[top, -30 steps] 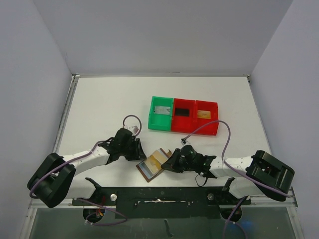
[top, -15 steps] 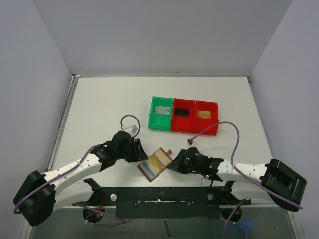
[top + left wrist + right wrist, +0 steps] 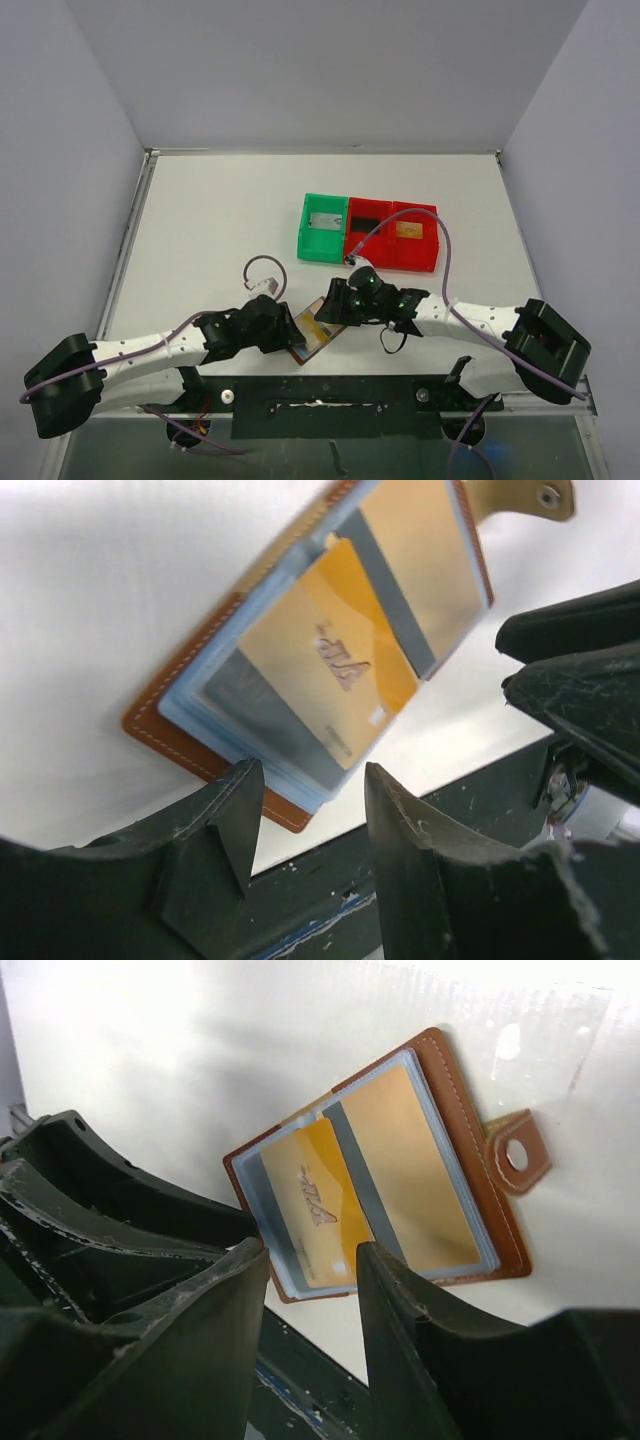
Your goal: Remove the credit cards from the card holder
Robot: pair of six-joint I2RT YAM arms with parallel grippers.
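Observation:
The brown card holder (image 3: 318, 336) lies open and flat near the table's front edge, at a slant to it, its tab (image 3: 517, 1152) pointing away. A golden-orange credit card (image 3: 325, 665) sits slanted in its left clear sleeve, also seen in the right wrist view as the same card (image 3: 312, 1203). My left gripper (image 3: 308, 792) is open at the holder's near corner, gripping nothing. My right gripper (image 3: 312, 1260) hovers open over the holder (image 3: 400, 1160), holding nothing. From above, the left gripper (image 3: 292, 333) and right gripper (image 3: 336, 304) flank the holder closely.
A green tray (image 3: 306, 232) holds a pale grey card (image 3: 322, 222). The joined red tray (image 3: 390, 262) holds a black card (image 3: 366, 224) and a golden card (image 3: 407, 231). The black mounting rail (image 3: 320, 392) runs just below the holder.
My right gripper opened, let go of the card holder and shifted up and left. My left gripper slid down and right to the holder's near corner and opened wider.

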